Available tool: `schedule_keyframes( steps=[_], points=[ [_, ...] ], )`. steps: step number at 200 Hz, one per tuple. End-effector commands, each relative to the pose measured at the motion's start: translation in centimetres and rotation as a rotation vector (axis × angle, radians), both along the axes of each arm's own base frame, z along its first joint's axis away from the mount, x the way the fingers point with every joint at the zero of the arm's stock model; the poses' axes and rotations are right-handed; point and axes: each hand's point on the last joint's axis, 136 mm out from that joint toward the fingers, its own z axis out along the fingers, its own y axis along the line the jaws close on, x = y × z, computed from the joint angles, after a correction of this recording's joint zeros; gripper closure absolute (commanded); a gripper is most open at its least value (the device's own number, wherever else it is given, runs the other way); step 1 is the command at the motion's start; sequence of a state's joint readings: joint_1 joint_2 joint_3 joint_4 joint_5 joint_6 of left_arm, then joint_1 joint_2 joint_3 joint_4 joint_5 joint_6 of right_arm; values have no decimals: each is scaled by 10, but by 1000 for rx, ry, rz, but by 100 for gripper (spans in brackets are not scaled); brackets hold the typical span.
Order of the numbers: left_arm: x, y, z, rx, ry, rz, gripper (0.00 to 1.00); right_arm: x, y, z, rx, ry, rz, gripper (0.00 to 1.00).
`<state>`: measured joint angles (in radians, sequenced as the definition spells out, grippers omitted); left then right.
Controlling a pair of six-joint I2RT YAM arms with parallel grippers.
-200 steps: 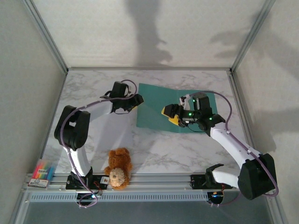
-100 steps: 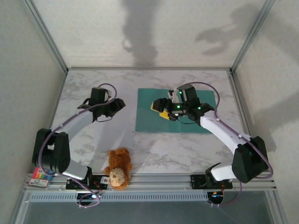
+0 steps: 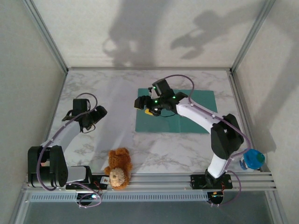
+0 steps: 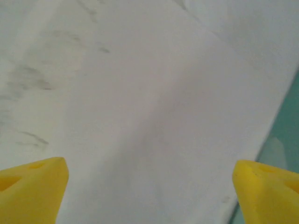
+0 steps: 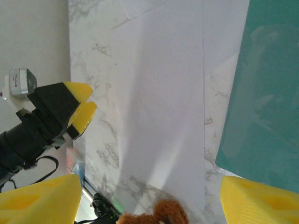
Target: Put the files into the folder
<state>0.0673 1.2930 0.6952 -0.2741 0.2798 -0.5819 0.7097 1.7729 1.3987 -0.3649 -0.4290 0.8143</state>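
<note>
While the files [image 5: 163, 102] lay on the counter [image 3: 93, 88] left of the folder [image 3: 159, 123], unfiled, both jaws gaped wide and empty.

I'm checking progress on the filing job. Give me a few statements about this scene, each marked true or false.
1. The files lie on the table, outside the folder. True.
2. The folder lies open. False: it lies shut, teal cover up.
3. The right arm's jaws grip a sheet. False: they stand open and empty over the folder's left edge.
4. The teddy bear sits at the table's near edge. True.
</note>
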Motion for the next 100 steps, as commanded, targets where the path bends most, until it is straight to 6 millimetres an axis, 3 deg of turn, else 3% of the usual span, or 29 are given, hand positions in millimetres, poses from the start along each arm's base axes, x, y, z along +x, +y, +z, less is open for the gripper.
schedule_keyframes(
  steps=[1, 37, 100],
  points=[
    [-13, 20, -8, 96, 9, 58, 7, 1, 12, -14, -69, 12, 9, 23],
    [-24, 16, -26, 73, 45, 44, 9, -10, 44, -38, -79, 62, 61, 25],
    [-32, 16, -38, 56, 44, 76, 10, -15, 70, -75, -122, 139, 76, 29]
  ],
)
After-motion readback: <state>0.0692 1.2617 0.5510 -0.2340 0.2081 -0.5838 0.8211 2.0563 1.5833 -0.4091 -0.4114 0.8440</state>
